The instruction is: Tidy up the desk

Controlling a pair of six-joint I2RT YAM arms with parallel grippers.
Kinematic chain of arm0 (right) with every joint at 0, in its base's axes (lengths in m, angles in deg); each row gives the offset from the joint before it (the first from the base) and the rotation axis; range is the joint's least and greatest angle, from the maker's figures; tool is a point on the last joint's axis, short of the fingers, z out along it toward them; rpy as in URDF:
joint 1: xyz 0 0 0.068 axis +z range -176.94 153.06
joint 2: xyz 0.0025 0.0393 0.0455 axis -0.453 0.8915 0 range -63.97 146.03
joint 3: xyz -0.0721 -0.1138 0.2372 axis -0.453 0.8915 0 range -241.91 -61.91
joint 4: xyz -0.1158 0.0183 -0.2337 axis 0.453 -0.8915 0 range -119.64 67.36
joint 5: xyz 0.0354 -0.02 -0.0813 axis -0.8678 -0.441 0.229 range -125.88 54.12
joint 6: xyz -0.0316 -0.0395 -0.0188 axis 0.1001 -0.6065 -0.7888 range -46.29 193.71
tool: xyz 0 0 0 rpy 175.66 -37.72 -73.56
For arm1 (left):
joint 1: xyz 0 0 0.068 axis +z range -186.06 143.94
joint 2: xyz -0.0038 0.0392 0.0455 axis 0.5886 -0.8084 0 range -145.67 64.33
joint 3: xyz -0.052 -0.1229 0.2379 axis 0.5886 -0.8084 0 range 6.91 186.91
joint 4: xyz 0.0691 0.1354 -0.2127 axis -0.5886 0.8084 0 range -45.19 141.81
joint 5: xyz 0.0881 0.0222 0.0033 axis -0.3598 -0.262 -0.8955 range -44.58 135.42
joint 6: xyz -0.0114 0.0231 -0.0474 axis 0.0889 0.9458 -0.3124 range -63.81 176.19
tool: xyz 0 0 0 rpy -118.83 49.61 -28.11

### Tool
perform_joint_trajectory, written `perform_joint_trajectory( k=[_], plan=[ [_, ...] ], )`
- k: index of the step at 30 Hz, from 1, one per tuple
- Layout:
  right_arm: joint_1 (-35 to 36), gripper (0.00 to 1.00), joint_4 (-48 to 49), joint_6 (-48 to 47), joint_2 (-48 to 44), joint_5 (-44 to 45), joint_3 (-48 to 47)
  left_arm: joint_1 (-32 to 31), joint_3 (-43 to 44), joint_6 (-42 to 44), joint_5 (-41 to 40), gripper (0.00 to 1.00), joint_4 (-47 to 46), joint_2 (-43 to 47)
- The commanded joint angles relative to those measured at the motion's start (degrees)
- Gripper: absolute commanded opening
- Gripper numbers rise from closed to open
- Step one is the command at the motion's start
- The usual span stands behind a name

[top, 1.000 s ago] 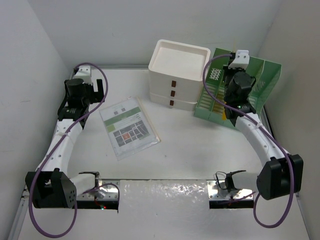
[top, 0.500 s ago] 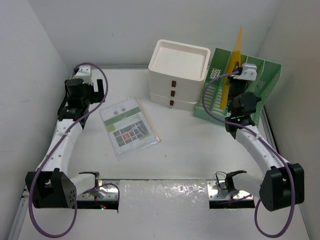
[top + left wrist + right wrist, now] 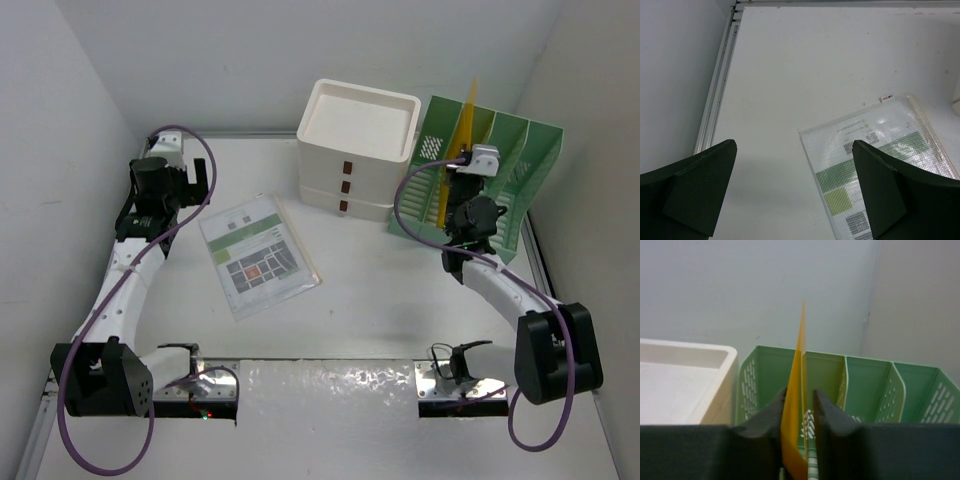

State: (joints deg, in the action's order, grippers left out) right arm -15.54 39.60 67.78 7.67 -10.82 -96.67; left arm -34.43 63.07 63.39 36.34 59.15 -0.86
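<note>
white desk (image 3: 380, 300), thin metal rails along its edges, lying under everything
one white drawer box (image 3: 355, 130), one green rack (image 3: 520, 170), one printed sheet (image 3: 258, 255), one yellow folder (image 3: 462, 150); right jaws part slightly around the upright folder at the rack's left end, lower than a moment ago; left jaws wide above the sheet's corner

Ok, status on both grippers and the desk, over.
Right gripper slightly open around yellow folder, upright at green file rack. Left gripper open, empty, near sleeved sheet on desk. No obstruction seen.
</note>
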Motion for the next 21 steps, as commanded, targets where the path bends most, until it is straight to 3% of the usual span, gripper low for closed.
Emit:
perform_joint_trajectory(
  k=[1,6,10,12,14,15,16,17,18,20,21],
  plan=[
    [0.2,0.31,-1.4,2.2,-2.0,-1.3,-1.0,0.7,0.2,0.4,0.8,1.00,-2.4,1.3],
    [2.5,0.99,-16.9,1.7,-5.4,-2.7,-8.0,0.7,0.2,0.5,2.0,0.99,-2.2,1.0],
    [8.4,0.99,-36.0,0.2,-8.4,1.1,-18.9,0.7,0.4,0.7,2.3,1.00,-2.0,0.9],
    [13.4,0.99,-40.8,0.7,-9.3,1.4,-25.0,0.8,0.3,0.9,2.3,1.00,-1.9,0.8],
    [16.6,0.99,-48.7,3.0,-9.3,-5.7,-31.2,0.7,0.4,1.1,2.3,1.00,-2.0,0.7],
    [17.3,0.91,-51.8,5.5,-8.6,-9.6,-33.3,0.7,0.6,1.2,2.3,1.00,-1.7,0.6],
    [18.1,0.73,-58.0,7.7,-7.4,-18.5,-37.6,0.8,0.7,1.7,2.5,1.00,-1.4,0.5],
    [20.0,0.05,-60.7,8.6,-4.0,-22.0,-39.6,0.8,0.8,2.1,2.6,1.00,-1.3,0.3],
    [21.2,0.00,-65.2,10.1,-2.0,-24.5,-40.8,0.7,0.8,2.9,2.8,1.00,-0.6,-0.1],
    [25.5,0.00,-67.9,10.6,4.0,-28.7,-41.6,1.0,0.9,4.4,4.2,1.00,0.4,-0.6],
    [26.6,0.11,-69.5,10.9,6.0,-29.4,-41.3,1.3,0.6,5.9,4.9,1.00,1.8,-1.2]
  ],
)
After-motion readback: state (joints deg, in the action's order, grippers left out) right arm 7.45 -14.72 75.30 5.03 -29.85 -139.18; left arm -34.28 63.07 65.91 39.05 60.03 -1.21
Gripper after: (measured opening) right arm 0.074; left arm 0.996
